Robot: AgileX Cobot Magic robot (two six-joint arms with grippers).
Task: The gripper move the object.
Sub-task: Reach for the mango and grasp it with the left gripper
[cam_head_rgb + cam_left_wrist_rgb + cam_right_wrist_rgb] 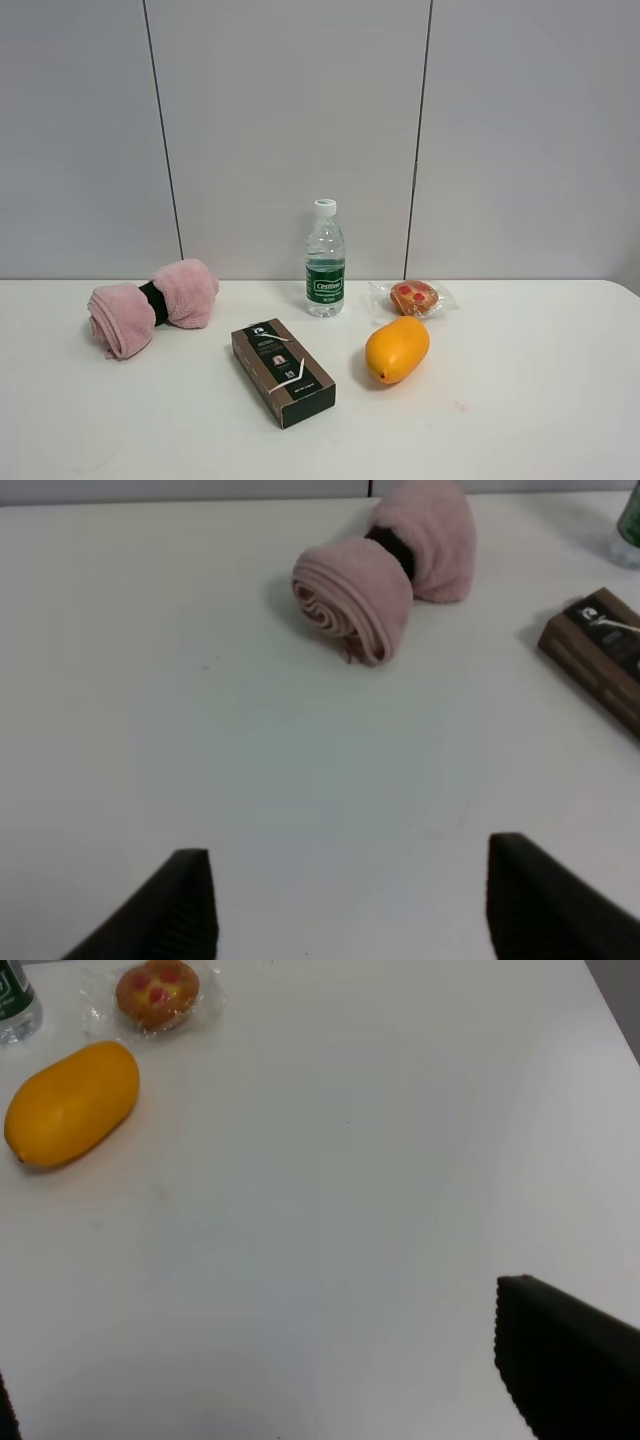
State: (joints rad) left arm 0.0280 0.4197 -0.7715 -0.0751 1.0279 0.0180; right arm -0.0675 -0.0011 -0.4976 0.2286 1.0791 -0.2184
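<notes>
The orange-yellow mango (397,349) lies on the white table (520,420), right of middle, in front of the wrapped pastry. It also shows in the right wrist view (70,1103), far from the fingers. My right gripper (285,1395) is open and empty; one black finger (565,1360) shows and only a sliver of the other at the frame edge. My left gripper (350,910) is open and empty over bare table, its fingertips (185,905) wide apart. Neither gripper shows in the exterior high view.
A rolled pink towel (150,305) lies at the left (385,570). A brown box (282,372) lies in the middle (600,650). A water bottle (325,260) stands behind it. A red-topped pastry in clear wrap (414,296) lies behind the mango (155,995).
</notes>
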